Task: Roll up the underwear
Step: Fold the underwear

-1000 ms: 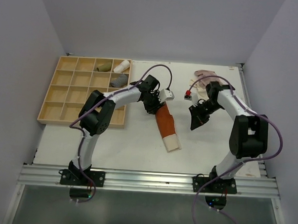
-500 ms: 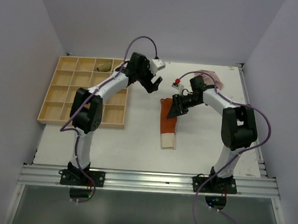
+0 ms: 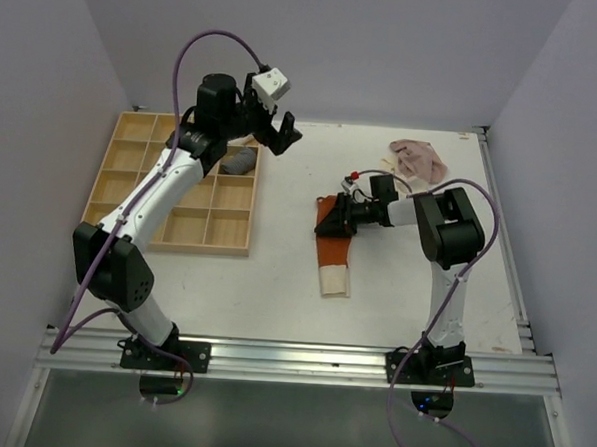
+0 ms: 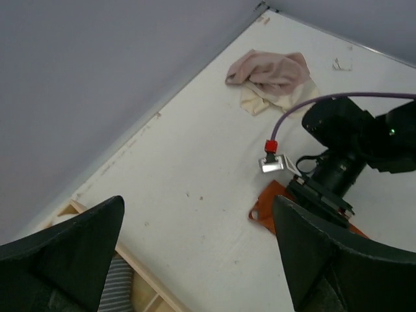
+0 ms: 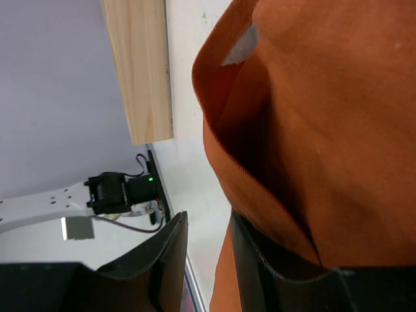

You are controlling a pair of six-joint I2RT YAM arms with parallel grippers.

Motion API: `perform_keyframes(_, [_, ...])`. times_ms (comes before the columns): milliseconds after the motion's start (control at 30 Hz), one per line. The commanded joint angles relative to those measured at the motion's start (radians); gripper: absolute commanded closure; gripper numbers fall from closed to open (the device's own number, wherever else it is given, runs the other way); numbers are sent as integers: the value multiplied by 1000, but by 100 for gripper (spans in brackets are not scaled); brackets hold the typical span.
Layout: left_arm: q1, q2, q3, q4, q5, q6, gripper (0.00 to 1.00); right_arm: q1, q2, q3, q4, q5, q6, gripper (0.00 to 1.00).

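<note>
Seat the rust-orange underwear's (image 3: 334, 247) far hem fully inside your half-spread right end effector (image 3: 331, 217) before pinching and rolling.

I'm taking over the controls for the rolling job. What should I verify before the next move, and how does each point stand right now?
1. Rust-orange underwear laid out lengthwise, ready to roll: ok.
2. Right gripper at the garment's far end: ok.
3. Right gripper's hold on the cloth: cannot tell; the jaws stand slightly apart with cloth against one.
4. Left gripper open and empty: ok.
5. Left gripper near the garment to help: not ok; it is raised over the wooden tray.
6. Pale underwear out of the way: ok; it lies crumpled at the far right, apart from both arms.
</note>
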Motion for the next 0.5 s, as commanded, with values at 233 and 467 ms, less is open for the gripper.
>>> perform_keyframes(233, [87, -31, -107, -161, 214, 5, 4, 7, -25, 82, 295, 61, 217, 58])
perform_keyframes(467, [87, -54, -161, -109, 252, -5, 4, 18, -282, -84, 157, 26, 145, 50])
